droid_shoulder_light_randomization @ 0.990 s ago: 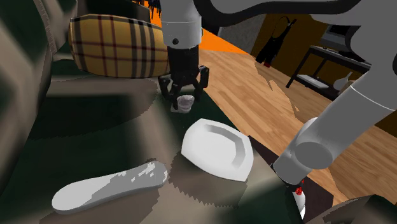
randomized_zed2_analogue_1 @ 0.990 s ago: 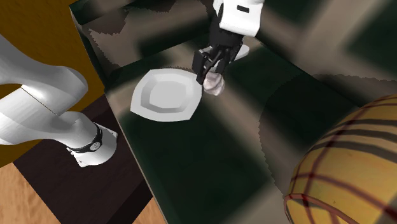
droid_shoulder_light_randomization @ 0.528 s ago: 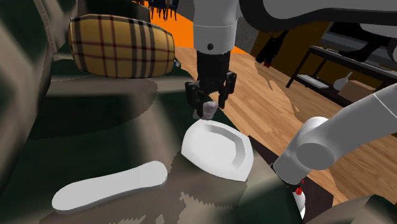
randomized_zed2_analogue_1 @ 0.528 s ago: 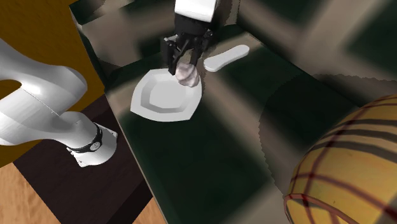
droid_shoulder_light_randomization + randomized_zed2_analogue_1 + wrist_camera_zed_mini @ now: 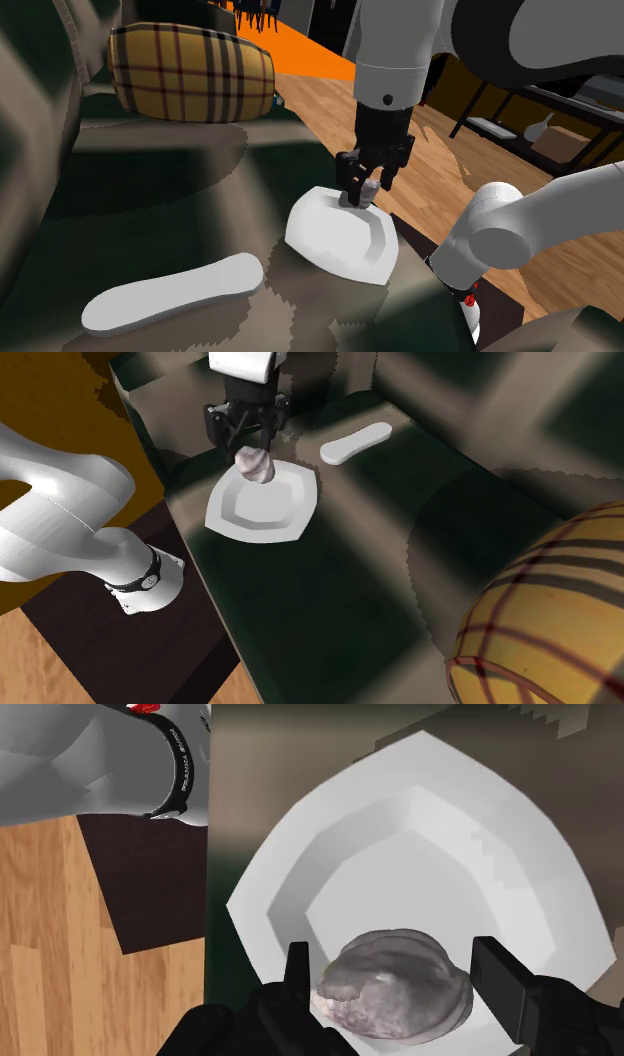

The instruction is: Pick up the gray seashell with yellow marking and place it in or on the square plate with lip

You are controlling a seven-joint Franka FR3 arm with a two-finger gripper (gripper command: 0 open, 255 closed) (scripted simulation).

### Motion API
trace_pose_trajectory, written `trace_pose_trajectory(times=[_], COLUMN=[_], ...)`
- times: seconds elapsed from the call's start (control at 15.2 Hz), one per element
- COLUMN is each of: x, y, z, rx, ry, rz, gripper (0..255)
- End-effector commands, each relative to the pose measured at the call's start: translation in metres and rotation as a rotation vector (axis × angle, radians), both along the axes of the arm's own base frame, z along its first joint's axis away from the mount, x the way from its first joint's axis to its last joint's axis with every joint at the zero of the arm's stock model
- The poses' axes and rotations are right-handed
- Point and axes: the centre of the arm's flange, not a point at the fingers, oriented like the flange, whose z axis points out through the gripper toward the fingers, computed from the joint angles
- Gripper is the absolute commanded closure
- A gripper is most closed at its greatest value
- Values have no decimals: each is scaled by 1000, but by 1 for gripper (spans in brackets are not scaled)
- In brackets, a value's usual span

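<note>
At the shoulder view's left, well apart from the gripper point(image 5: 362, 197), lie a yellow plaid cushion point(image 5: 190, 72) and a long white oval dish point(image 5: 170, 293) on the dark green checked surface point(image 5: 150, 200). Directly beneath the gripper sits the white square plate point(image 5: 335, 245) with its raised lip. The black fingers pinch the grey-mauve seashell point(image 5: 367, 190) from both sides, holding it over the plate's hollow near one edge. Whether shell and plate touch cannot be told. The arm's base point(image 5: 470, 250) stands just beyond the plate.
</note>
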Motion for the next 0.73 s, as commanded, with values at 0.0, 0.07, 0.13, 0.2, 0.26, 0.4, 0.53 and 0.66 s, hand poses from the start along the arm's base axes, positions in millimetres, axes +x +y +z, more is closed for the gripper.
trace_pose_trajectory(times=[0.0,0.07,0.13,0.2,0.26,0.4,0.53,0.66], x=[-1,-1,-1,-1,-1,-1,-1,-1], y=[0,0,0,0,0,0,0,0], z=[-10,-15,-20,-26,-31,-41,-52,-63], rx=[0,0,0,0,0,0,0,0], ry=[0,0,0,0,0,0,0,0], rz=[0,0,0,0,0,0,0,0], gripper=[255,255,255,255,255,255,255,255])
